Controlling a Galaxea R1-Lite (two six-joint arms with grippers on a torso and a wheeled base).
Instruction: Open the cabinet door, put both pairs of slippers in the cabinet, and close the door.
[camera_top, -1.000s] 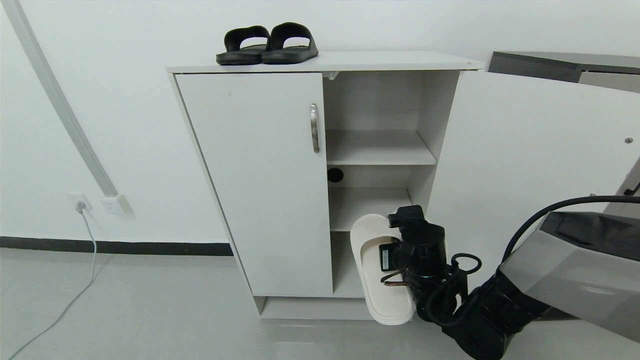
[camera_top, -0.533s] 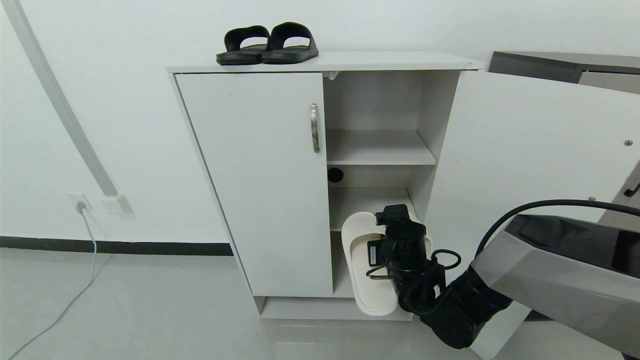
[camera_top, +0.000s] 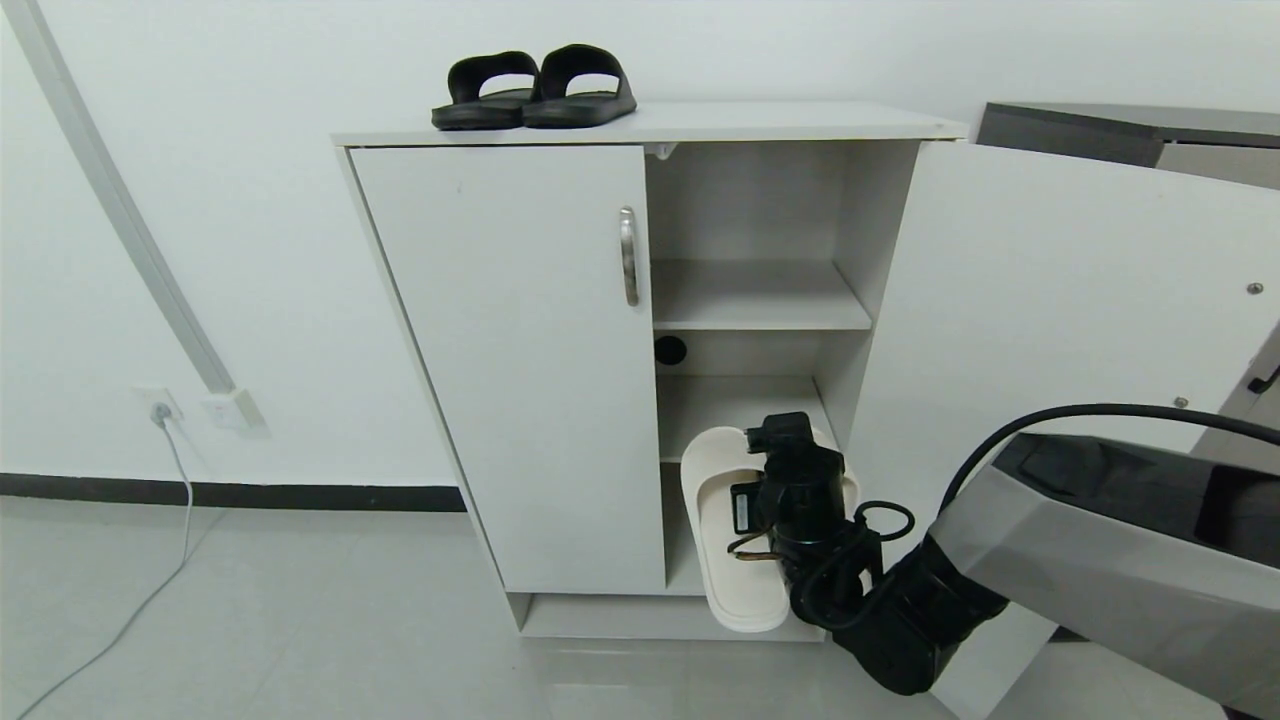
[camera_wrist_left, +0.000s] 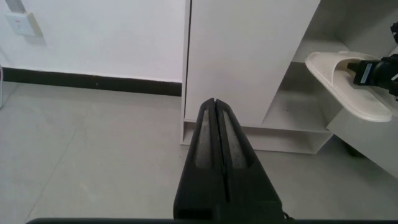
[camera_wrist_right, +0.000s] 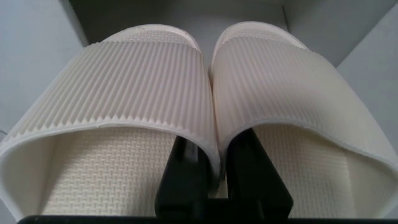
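Note:
A white cabinet (camera_top: 640, 122) stands against the wall with its right door (camera_top: 1050, 300) swung open and its left door (camera_top: 520, 360) closed. A pair of black slippers (camera_top: 535, 90) rests on the cabinet top. My right gripper (camera_top: 765, 505) is shut on a pair of white slippers (camera_top: 730, 530), pinching the two inner strap edges (camera_wrist_right: 211, 146) together, at the mouth of the lowest compartment. The white slippers (camera_wrist_left: 348, 81) also appear in the left wrist view. My left gripper (camera_wrist_left: 214, 109) hangs shut above the floor in front of the cabinet, holding nothing.
Two inner shelves (camera_top: 755, 300) sit above the lowest compartment. A wall socket with a grey cable (camera_top: 160, 410) is at the left, and a grey box (camera_top: 1130, 135) stands behind the open door. Grey tiled floor (camera_top: 250, 620) spreads before the cabinet.
My right gripper has carried the white slippers slightly left, at the opening of the lowest compartment.

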